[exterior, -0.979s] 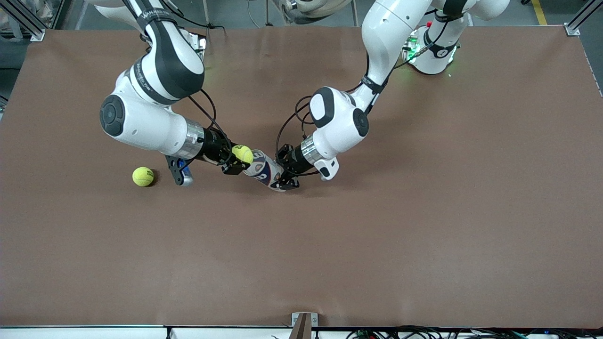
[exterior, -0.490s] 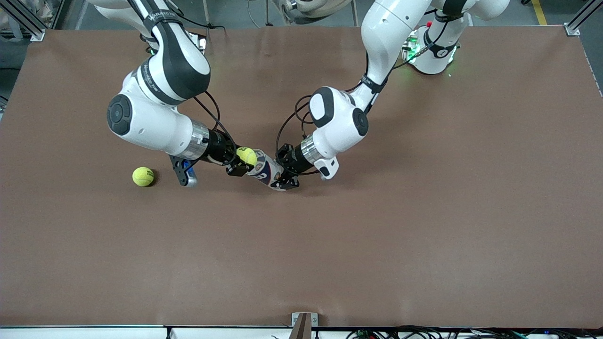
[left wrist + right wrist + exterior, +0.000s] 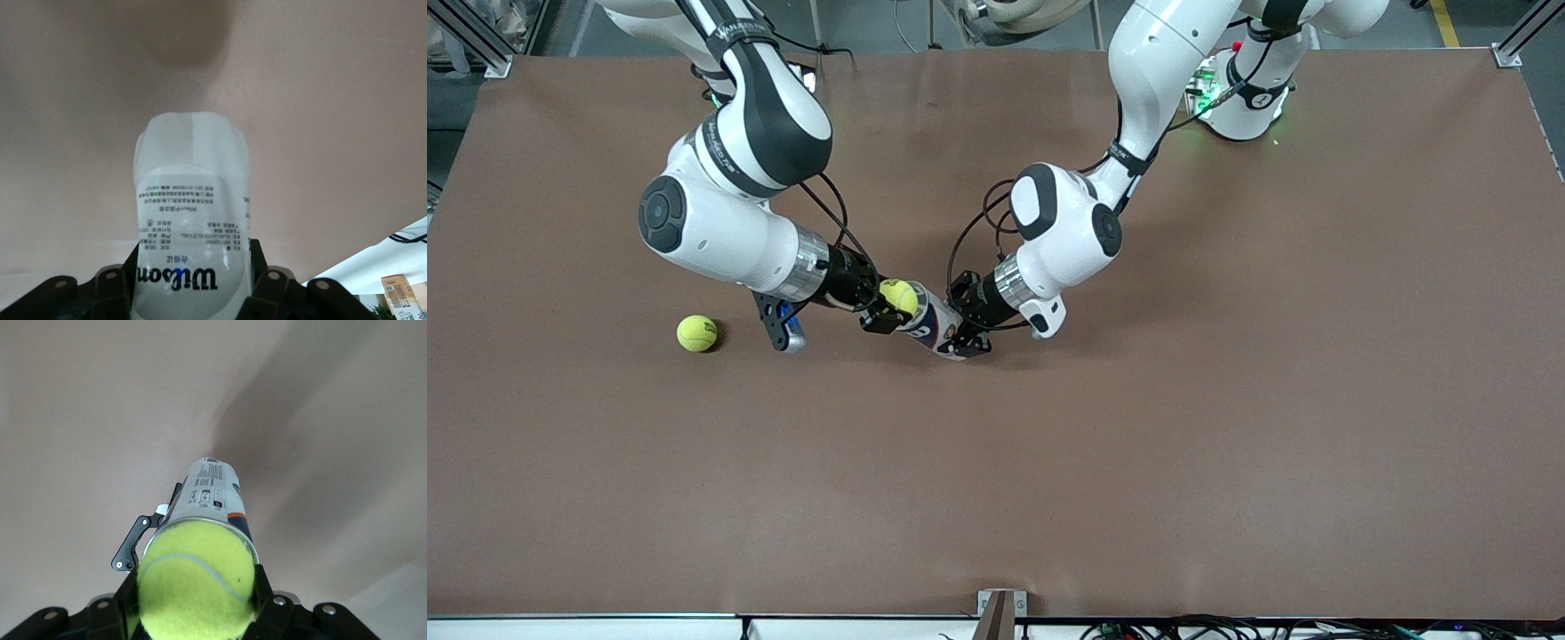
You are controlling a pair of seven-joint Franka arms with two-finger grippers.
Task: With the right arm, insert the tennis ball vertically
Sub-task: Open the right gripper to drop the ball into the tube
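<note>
Front view: a clear plastic Wilson ball can with a printed label [image 3: 931, 324] is seen held tilted above the brown matte table [image 3: 1138, 444], clamped near its base by the left gripper [image 3: 965, 342], fingers pressed on its sides. The mouth is angled up toward the right arm, presumably so the ball can be fed in. A fuzzy yellow-green tennis ball [image 3: 898, 296] is pinched between the fingers of the right gripper [image 3: 887, 311] and set right at the can's mouth.

Right wrist view: the ball [image 3: 197, 583] is shown filling the metal-rimmed opening of the can [image 3: 210, 490]; insertion is judged just beginning, fit snug.

Left wrist view: the smooth cylindrical wall [image 3: 190, 200] is seen gripped between black fingers [image 3: 263, 283].

A second yellow-green tennis ball [image 3: 696, 333] is noted on the table, well apart from the can, toward the right arm's end.
</note>
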